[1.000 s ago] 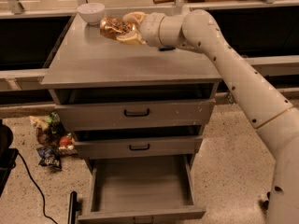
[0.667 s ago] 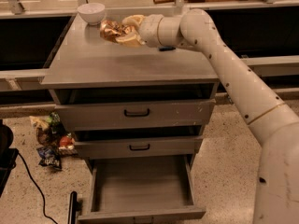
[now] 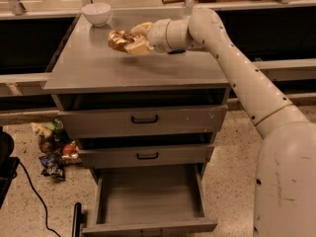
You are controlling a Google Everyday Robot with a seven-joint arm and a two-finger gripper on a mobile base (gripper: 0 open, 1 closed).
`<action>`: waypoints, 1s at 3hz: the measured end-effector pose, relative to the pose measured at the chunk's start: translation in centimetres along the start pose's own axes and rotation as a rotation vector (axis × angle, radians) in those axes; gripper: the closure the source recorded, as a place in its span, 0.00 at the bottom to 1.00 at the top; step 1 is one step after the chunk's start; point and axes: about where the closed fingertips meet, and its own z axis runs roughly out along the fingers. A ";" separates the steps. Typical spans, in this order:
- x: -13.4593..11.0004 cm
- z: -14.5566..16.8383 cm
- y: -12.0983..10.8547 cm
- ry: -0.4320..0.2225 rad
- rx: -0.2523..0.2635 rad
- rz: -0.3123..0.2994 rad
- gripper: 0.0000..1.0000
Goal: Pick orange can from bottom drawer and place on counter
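Observation:
My gripper reaches over the grey counter from the right and is shut on the orange can, a shiny coppery can held on its side just above the counter's back half. The cream fingers clasp the can's right end. The bottom drawer stands pulled out at the foot of the cabinet and its grey inside holds nothing that I can see.
A white bowl stands at the counter's back left corner. The two upper drawers with black handles are closed. Several snack packets lie on the floor left of the cabinet. A black cable runs along the floor.
The gripper with the can has shifted a little lower over the counter. The drawers have not moved.

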 end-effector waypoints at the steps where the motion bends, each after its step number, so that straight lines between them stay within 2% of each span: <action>1: 1.0 0.3 0.6 0.025 -0.019 0.034 1.00; 2: 1.6 0.5 0.9 0.041 -0.029 0.054 0.81; 3: 2.1 0.6 1.1 0.050 -0.038 0.068 0.58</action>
